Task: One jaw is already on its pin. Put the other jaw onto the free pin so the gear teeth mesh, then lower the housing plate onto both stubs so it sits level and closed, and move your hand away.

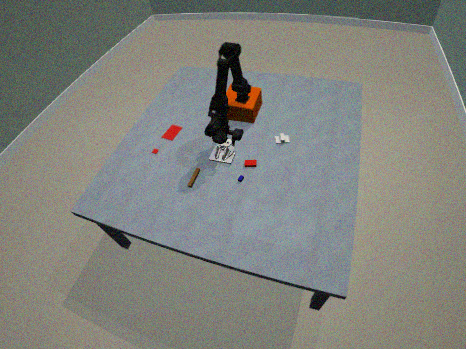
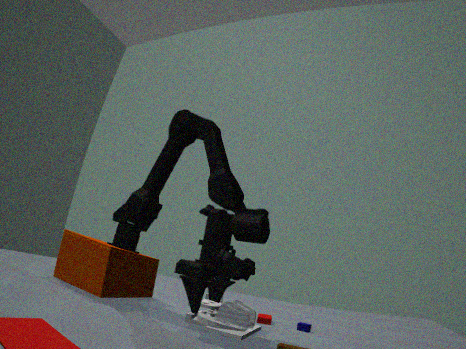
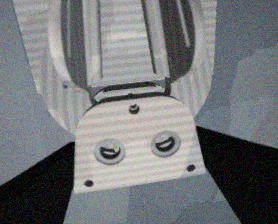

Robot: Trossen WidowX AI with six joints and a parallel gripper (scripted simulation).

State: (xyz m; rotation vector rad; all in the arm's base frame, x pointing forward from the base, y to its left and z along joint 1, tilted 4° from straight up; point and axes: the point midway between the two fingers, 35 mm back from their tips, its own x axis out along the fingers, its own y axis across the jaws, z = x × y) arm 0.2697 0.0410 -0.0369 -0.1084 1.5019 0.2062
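The pincer point(image 1: 225, 144) point(image 2: 206, 309) point(image 3: 135, 140) is clamped on the cover plate point(image 3: 134, 131), one black finger against each side edge. In the wrist view the cover plate lies at the very middle of the grip, its two round holes side by side, and its rounded end points to twelve o'clock, towards the long parts of the base point(image 1: 221, 159) point(image 2: 243, 332) point(image 3: 36, 67). The pale jaws point(image 1: 224, 152) point(image 2: 239, 315) point(image 3: 183, 45) run lengthwise from that end towards twelve o'clock, one on each side of a central channel.

The relation that matters is hole over stub: the cover plate has to come down square, both holes taking their stubs together. Something dark and curved shows inside each hole, perhaps the stub tops, though the grainy view does not settle whether they are fully through or whether the plate is seated. The step in hand looks like the final lowering; a slight tilt could leave one side riding high. Once it sits level, the fingers would need to part evenly and rise straight up.

No container is in sight. Seen from above, a red block point(image 1: 250, 163) lies at about four o'clock from the base, with a blue piece point(image 1: 241, 178) just beyond.
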